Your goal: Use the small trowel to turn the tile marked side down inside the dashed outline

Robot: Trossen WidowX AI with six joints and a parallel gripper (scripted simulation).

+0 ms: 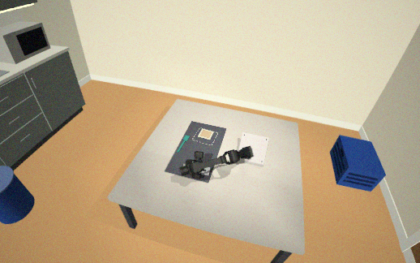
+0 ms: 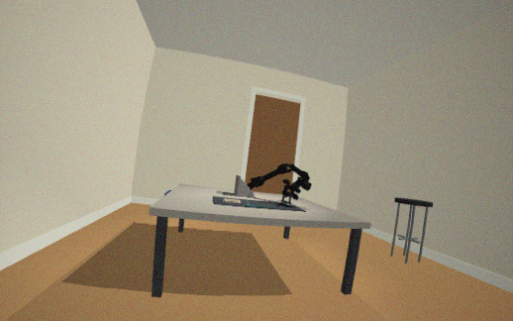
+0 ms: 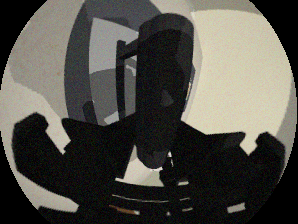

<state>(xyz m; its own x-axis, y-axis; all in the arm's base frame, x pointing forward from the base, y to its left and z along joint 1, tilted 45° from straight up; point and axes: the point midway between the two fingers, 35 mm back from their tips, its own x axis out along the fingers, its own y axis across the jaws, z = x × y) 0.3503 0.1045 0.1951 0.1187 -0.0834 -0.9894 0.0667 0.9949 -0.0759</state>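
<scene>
The trowel has a thick dark handle (image 3: 162, 75) and a light grey blade (image 3: 107, 42), both in the wrist view. My gripper (image 1: 190, 168) (image 2: 287, 193) (image 3: 153, 115) is shut on the handle, above the near end of the dark mat (image 1: 178, 160). The blade is hard to make out in the top view. The tile (image 1: 206, 134), tan with a pale border, lies flat at the mat's far end within the dashed outline (image 1: 203, 142), away from the gripper. Whether its marked side faces down I cannot tell.
A teal tool (image 1: 183, 143) lies along the mat's left edge, beside the outline. A white plate (image 1: 257, 142) is under the arm's base to the right of the mat. A grey wedge (image 2: 241, 187) stands near the arm's base in the exterior view.
</scene>
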